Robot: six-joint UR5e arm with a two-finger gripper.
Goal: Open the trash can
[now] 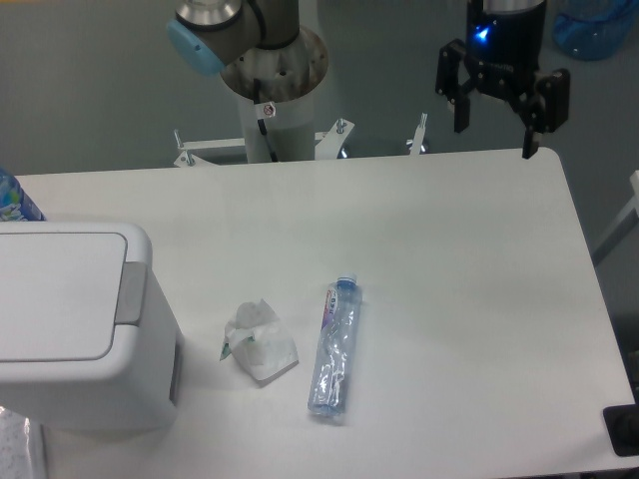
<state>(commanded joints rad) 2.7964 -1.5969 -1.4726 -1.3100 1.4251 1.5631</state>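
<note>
The jaws stand spread and hold nothing; the gripper (495, 140) hangs over the table's far edge, well apart from the trash can (80, 329). The can sits at the table's left near corner, lid shut. It looks stiff, smooth, probably light. Its grey push tab (131, 293) faces the crumpled tissue (259, 342); I would press there. Its long axis seems to run left to right.
</note>
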